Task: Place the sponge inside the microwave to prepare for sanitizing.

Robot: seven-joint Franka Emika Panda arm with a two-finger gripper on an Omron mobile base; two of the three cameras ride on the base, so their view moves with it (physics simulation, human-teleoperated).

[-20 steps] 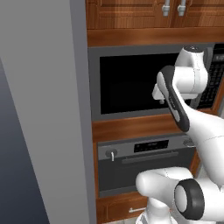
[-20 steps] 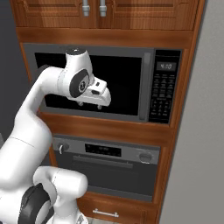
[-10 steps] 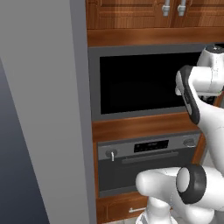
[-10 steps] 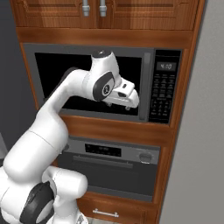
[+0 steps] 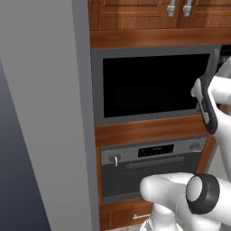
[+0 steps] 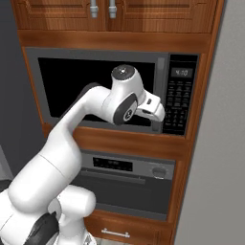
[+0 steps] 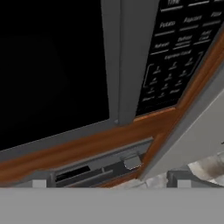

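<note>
Jaws apparently spread, empty, before the microwave (image 6: 103, 88) door's lower right corner.

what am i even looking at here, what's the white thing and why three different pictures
The white thing is a robot arm on a driving base in a simulated kitchen. Two pictures come from cameras on the base, behind the arm to its left and right. The third comes from a camera on its hand, looking along the tool.

In front is a built-in microwave with its black glass door shut and a keypad strip on the right edge. Below sits a grey oven, above are wooden cabinets.

The tool is near the door's right edge, beside the keypad. Its jaws are open and it holds nothing.
</note>
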